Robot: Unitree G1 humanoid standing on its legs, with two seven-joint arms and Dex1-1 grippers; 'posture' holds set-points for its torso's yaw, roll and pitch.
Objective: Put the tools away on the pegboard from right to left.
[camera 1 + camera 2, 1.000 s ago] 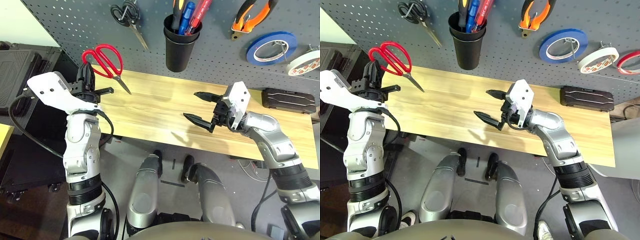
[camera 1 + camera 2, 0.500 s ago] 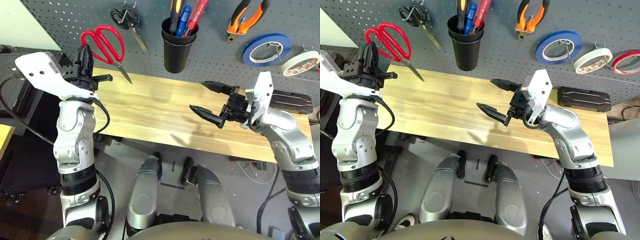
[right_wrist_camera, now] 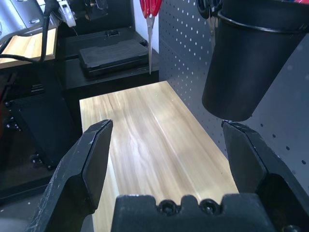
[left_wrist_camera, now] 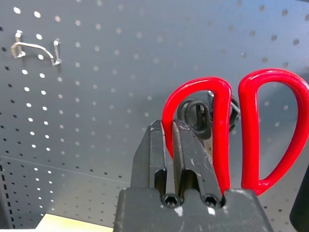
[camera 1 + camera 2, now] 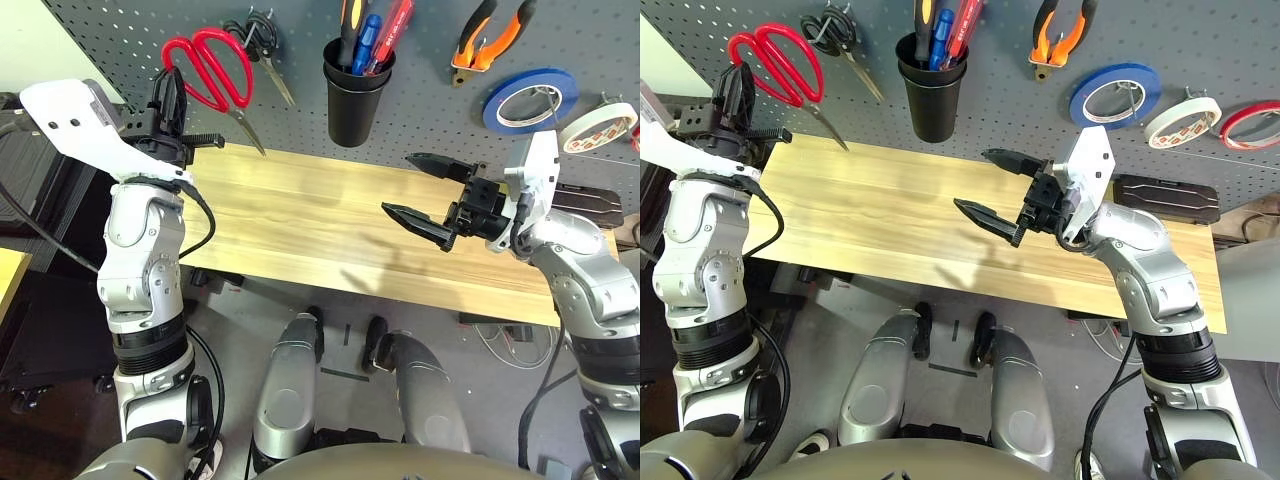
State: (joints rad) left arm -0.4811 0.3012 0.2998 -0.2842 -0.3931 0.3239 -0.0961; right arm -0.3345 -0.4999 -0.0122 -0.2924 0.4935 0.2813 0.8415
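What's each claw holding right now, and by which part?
Left claw grips the red-handled scissors by a handle loop. Right claw holds nothing.

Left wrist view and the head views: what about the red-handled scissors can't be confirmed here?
- Left wrist view: red-handled scissors blades are hidden behind the left gripper.
- Head views: whether the handle loops touch the pegboard cannot be told.
- Left wrist view: black-handled scissors mostly hidden behind the red loop.
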